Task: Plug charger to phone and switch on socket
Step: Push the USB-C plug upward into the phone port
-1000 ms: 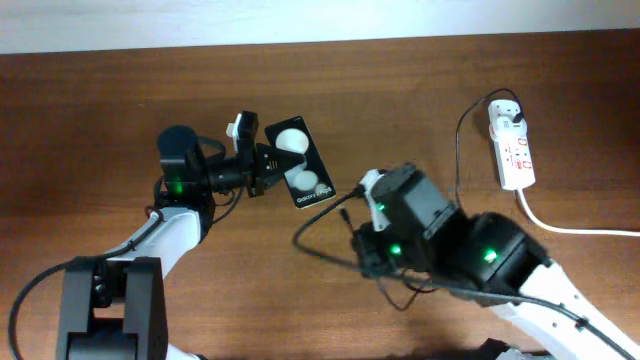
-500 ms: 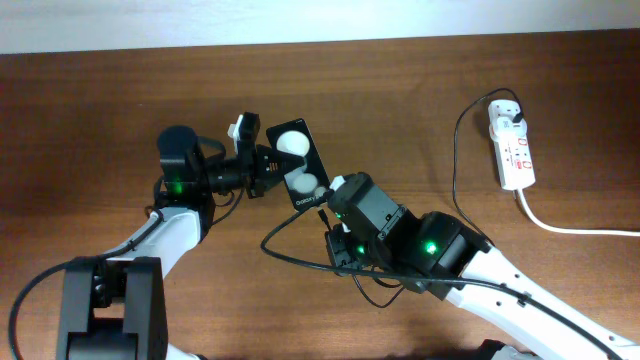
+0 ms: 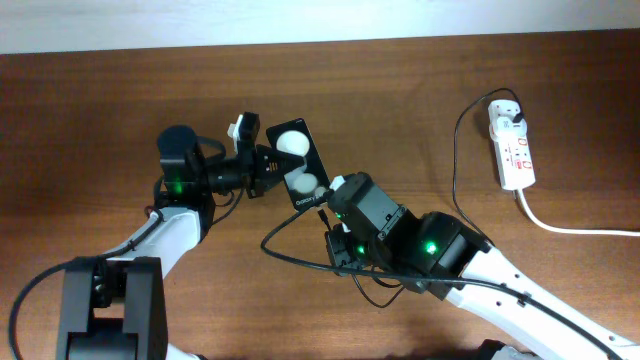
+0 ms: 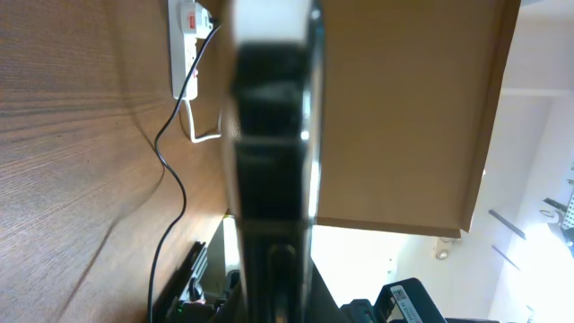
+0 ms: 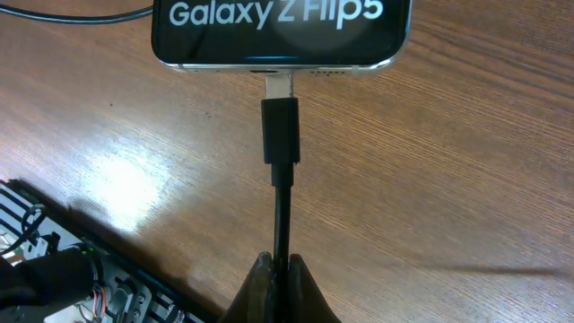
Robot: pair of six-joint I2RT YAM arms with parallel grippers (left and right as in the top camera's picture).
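1. Phone. I read the phone (image 3: 301, 166) left of table centre, its long axis slanted and 2 round white reflections on its screen. In the right wrist view its lower edge (image 5: 280, 40) fills the top of the frame, with the lettering "Galaxy Z Flip5" above the port. It is held well above the table.

2. Left gripper. The left gripper (image 3: 270, 166) is closed on the phone's left long edge. The left wrist view shows the phone edge-on (image 4: 273, 170), running down the middle of the frame.

3. Right gripper. The right gripper (image 5: 278, 280) sits just below the phone's lower end. Its fingers (image 5: 260, 292) are pinched fully together on the charger (image 5: 281, 215), a short way behind the connector (image 5: 280, 130).

4. Connector. The black connector points straight at the port. Its metal tip meets the phone's edge, and a short length of bare metal shows between housing and phone.

5. Charger run. In the overhead view the charger (image 3: 456, 150) leaves the white plug (image 3: 511, 113) and curves down toward the right arm.

6. Socket. The socket (image 3: 515, 155) lies at the far right of the table, well apart from both grippers. The white plug sits in its upper end and the white cord (image 3: 570, 228) exits its lower end toward the right edge. I cannot read its switch positions.
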